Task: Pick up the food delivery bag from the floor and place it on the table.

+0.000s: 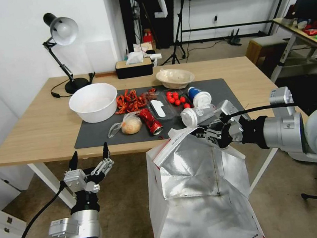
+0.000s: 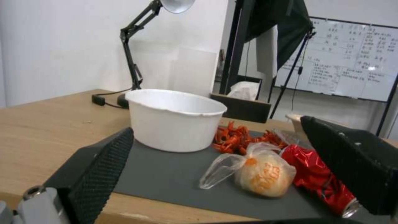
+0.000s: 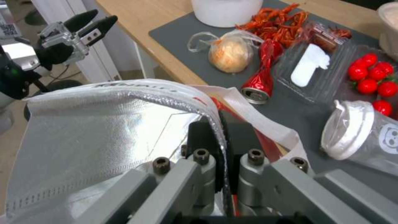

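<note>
- Right gripper (image 1: 210,132) is clamping the top rim of the food delivery bag (image 1: 201,190), its black fingers (image 3: 238,137) pressed together on the silver-lined edge (the right wrist view is showing the rim pinched between the two pads).
- Food delivery bag is hanging from that grip just in front of the table (image 1: 33,129), its rim level with the near table edge and its silver foil mouth gaping toward the head camera.
- One white strap handle (image 3: 265,121) is draping over the table's near edge, just short of the crushed red can (image 1: 151,121).
- Floor (image 1: 129,198) is lying below the bag; whether the bag's base is touching it cannot be told.
- Left gripper (image 1: 89,157) is hovering in front of the table's near edge, left of the bag and well apart from it, fingers spread wide and holding nothing.
- On the table's dark grey mat (image 1: 91,136), a white bowl (image 1: 93,102), a clear plastic bag with bread (image 1: 128,125), red cherry tomatoes (image 1: 175,98) and a tipped white-lidded cup (image 1: 198,115) are sitting.
</note>
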Motion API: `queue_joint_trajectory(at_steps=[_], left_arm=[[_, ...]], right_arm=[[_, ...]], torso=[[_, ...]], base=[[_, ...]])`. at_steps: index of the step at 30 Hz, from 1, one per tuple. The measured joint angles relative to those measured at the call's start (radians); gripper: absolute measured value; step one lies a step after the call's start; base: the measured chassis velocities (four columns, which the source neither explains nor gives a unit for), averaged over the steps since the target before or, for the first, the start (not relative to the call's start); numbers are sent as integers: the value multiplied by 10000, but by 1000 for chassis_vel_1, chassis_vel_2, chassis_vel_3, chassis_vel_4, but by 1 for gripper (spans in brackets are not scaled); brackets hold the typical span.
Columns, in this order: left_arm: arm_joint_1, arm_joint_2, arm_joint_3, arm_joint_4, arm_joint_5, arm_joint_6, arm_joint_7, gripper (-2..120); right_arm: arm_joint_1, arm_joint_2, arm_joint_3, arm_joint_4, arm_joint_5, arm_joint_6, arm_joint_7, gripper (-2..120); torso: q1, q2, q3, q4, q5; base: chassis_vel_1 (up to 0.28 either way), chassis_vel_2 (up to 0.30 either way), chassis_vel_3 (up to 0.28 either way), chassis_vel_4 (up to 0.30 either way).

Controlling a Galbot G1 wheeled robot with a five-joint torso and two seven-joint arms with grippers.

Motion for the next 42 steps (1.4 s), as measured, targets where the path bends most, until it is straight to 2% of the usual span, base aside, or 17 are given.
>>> queue_joint_trajectory(at_steps=[7, 14, 21, 23, 27, 33, 42], left_arm=[[24, -20, -19, 2, 65, -65, -55, 100], [29, -66, -13, -39, 121, -79, -55, 100], [46, -91, -6, -50, 186, -117, -76, 100], [37, -92, 1, -51, 200, -119, -78, 100], [46, -87, -4, -51, 207, -125, -86, 100], [51, -88, -13, -51, 210, -128, -89, 100], [87, -115, -14, -79, 221, -137, -110, 100]], right_arm=[[-304, 29, 539, 183, 214, 0, 72, 0], [25, 37, 616, 265, 691, 0, 324, 0], [1013, 46, 696, 351, 1776, -1, 889, 0], [1330, 57, 1021, 353, 2593, -1, 1301, 0], [1575, 35, 1371, 331, 3241, 1, 1616, 0], [1885, 99, 1714, 173, 3868, 24, 1965, 0], [2260, 174, 2188, -71, 4666, 534, 2562, 0]], torso=[[-18, -40, -24, 0, 1], [-27, -58, -34, 0, 0], [-34, -73, -42, 1, 1], [-35, -77, -46, 0, 0], [-37, -84, -48, 0, 0], [-42, -89, -52, 1, 2], [-45, -97, -56, 0, 1]], base=[[0, 0, 0, 0], [0, 0, 0, 0], [0, 0, 0, 0], [0, 0, 0, 0], [0, 0, 0, 0], [0, 0, 0, 0], [0, 0, 0, 0]])
